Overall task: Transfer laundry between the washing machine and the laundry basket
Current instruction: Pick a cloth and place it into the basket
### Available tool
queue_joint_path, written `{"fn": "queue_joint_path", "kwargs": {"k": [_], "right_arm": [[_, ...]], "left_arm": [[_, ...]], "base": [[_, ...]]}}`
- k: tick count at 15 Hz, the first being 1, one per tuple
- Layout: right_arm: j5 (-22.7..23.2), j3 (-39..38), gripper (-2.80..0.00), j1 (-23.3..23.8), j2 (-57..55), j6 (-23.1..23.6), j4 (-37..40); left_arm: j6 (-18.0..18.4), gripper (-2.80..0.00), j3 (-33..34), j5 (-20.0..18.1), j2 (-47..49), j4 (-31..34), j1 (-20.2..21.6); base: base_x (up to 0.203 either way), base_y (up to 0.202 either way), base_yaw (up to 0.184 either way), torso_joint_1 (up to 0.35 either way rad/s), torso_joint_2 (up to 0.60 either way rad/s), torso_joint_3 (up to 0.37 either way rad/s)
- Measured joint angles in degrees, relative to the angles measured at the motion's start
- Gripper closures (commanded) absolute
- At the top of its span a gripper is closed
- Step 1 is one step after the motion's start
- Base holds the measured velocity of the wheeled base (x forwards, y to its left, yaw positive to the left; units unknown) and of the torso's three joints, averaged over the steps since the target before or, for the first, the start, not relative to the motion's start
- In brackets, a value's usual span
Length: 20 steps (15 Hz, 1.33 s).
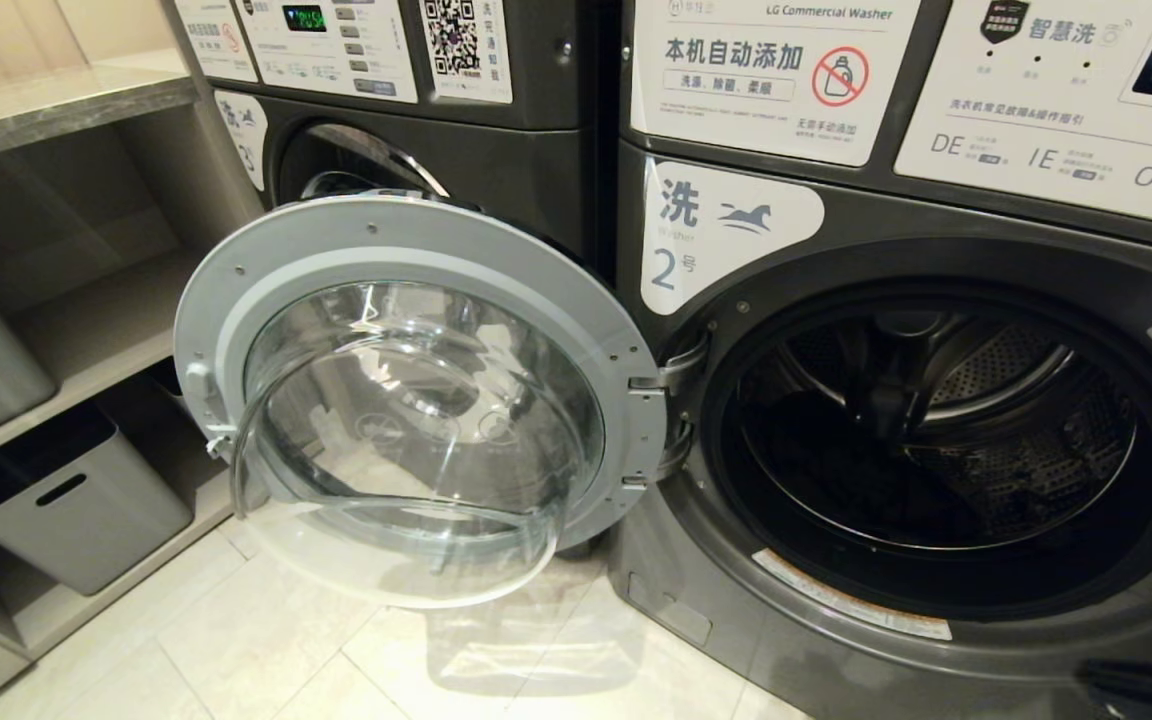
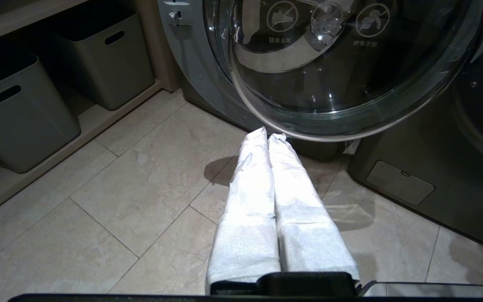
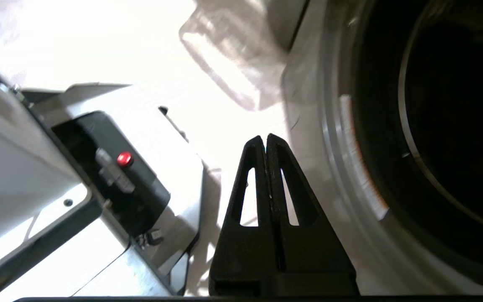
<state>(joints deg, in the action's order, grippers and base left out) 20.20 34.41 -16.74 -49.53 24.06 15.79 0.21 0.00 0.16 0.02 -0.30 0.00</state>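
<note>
Pale floor tiles run up to the number-2 washing machine (image 1: 936,440), whose open drum (image 3: 455,126) lies just beside your right gripper (image 3: 266,140) (empty, jaws pressed together), nearer than the left gripper (image 2: 268,136), likewise closed; no laundry shows, and grey baskets sit on the shelves at left.

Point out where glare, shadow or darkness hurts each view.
Head view: the drum of the open washing machine is dark, and reflections streak the glass door. Left wrist view: highlights dot the door glass; the left gripper casts a shadow on the floor. Right wrist view: the floor is washed out white behind the right gripper.
</note>
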Motion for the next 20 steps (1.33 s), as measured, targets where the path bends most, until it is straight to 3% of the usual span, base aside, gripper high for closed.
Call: {"fn": "queue_joint_path", "kwargs": {"k": [4,10,17,20], "right_arm": [[-1.6,-3.0,0.0,-1.2,-7.1,-1.0,-4.0],[-14.4,-9.3,0.0,-3.7,-23.4,-4.1,-20.6],[-29.6,-9.9,0.0,-12.5,-48.0,-18.4,-47.7],[-37.8,-8.6,0.0,-13.3,-53.3,-22.6,-52.6]], "left_arm": [[0.0,0.0,0.0,0.0,0.0,0.0,0.0],[0.0,0.0,0.0,0.0,0.0,0.0,0.0],[0.0,0.0,0.0,0.0,0.0,0.0,0.0],[0.0,0.0,0.0,0.0,0.0,0.0,0.0]], "base": [[0.0,0.0,0.0,0.0,0.0,0.0],[0.0,0.0,0.0,0.0,0.0,0.0],[0.0,0.0,0.0,0.0,0.0,0.0],[0.0,0.0,0.0,0.0,0.0,0.0]]}}
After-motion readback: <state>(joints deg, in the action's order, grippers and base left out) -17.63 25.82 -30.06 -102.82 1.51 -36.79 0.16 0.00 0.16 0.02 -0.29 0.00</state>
